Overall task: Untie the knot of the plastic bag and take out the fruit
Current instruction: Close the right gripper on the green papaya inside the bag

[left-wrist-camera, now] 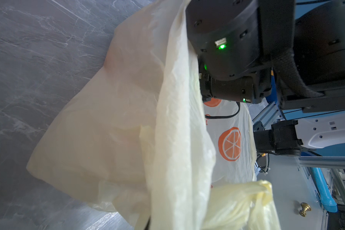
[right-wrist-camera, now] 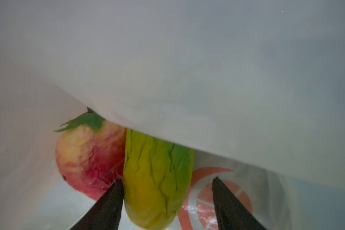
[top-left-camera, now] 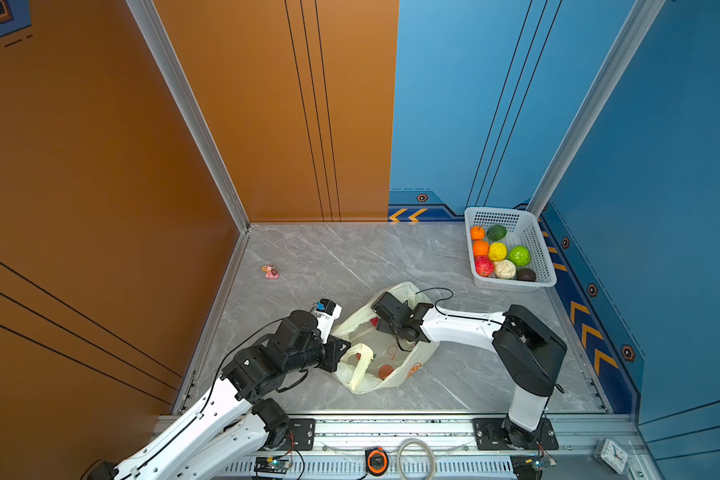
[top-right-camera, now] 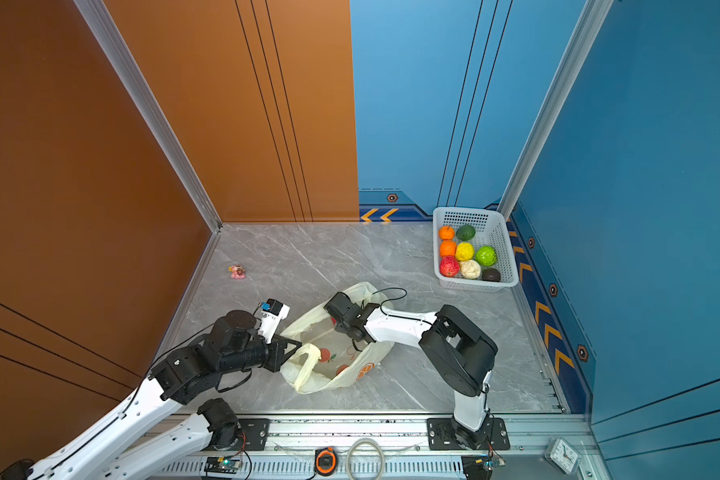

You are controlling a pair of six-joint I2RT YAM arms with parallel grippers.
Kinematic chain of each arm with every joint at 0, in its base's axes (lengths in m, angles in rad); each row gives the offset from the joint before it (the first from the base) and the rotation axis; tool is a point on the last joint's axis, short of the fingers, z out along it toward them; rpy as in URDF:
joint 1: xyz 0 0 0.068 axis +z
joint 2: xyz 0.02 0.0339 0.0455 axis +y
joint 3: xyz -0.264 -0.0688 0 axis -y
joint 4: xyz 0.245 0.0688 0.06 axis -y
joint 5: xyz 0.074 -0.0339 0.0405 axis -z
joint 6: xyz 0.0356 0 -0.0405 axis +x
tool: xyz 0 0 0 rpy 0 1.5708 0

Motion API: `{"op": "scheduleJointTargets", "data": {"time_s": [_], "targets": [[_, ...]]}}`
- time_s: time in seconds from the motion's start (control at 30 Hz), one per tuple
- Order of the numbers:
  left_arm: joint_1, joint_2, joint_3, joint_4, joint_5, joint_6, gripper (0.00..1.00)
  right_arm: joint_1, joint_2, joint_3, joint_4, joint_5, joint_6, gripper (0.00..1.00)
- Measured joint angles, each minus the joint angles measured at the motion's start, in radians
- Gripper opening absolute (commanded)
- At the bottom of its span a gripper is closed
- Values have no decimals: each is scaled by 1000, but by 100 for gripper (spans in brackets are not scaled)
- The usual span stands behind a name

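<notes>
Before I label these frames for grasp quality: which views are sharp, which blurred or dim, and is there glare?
Right wrist view: dim, the plastic bag film near the lens a grey blur, the yellow-green fruit fairly sharp. Left wrist view: bag folds crisp, a bright sheen on the table. Both top views: even light, clear, no strong glare.

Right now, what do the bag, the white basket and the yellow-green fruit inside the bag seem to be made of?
The plastic bag: thin plastic film, slightly glossy; it crumples and light shows through. The basket: rigid moulded plastic, smooth white, with perforated walls. The yellow-green fruit: probably soft foam or rubber, glossy painted skin with deep creases; hard to say for certain.
</notes>
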Motion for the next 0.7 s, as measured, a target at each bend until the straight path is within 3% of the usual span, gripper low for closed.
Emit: {"op": "scheduleJointTargets", "data": {"time_s": [0.13, 0.37, 0.7], "targets": [[-6, 12, 0, 9, 0, -2, 0, -5, 37, 19, 22, 3, -1, 64], [-10, 16, 0, 22, 0, -2, 0, -11, 57, 27, 34, 5, -8, 44], [-10, 16, 0, 23, -28, -2, 0, -9, 54, 27, 44, -43, -34, 40]]}}
